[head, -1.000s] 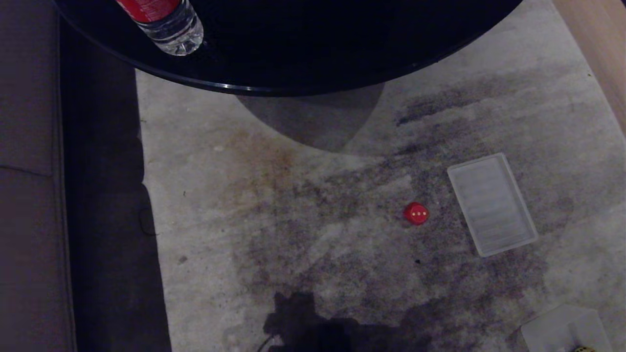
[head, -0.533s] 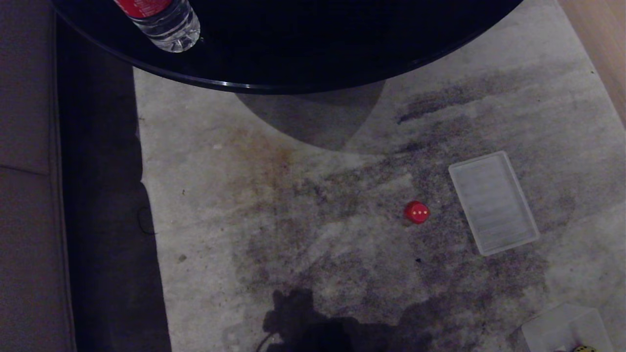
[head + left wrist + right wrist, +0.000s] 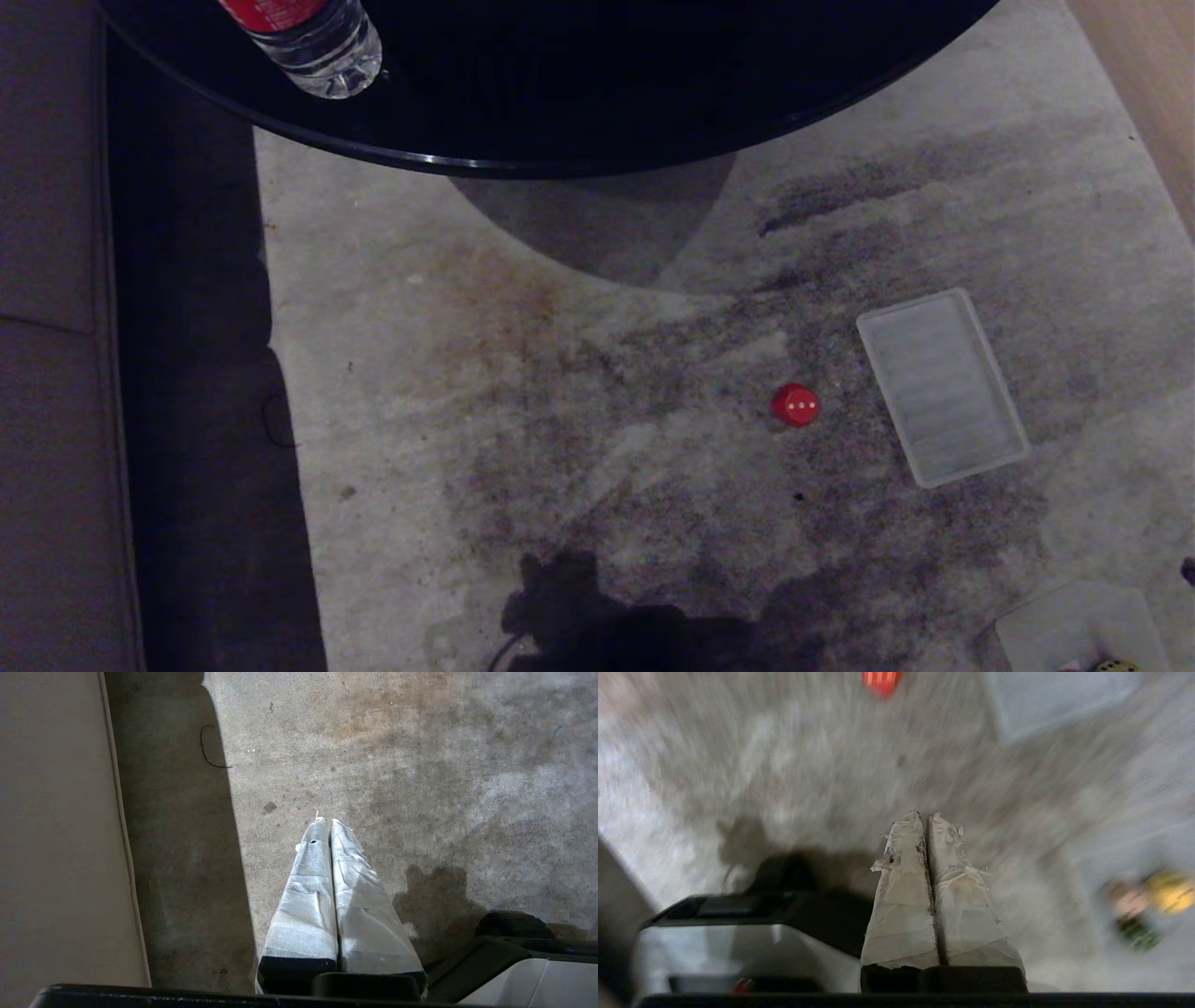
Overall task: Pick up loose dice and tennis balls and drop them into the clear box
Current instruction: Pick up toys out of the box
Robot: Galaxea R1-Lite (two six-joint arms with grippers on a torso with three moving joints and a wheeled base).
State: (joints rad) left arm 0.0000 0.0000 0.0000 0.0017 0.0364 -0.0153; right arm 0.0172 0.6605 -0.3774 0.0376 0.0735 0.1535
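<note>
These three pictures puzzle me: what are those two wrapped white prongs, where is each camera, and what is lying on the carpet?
The prongs are a robot's grippers, its two-fingered hands. One picture looks down from the robot's head; the other two come from cameras on its wrists, behind the fingers. The left gripper and right gripper are both shut and hold nothing. On the stained carpet lies a red die beside a flat ribbed panel. At the head view's bottom right corner is the clear box, with a yellow die in it. A dark round table carries a water bottle.
</note>
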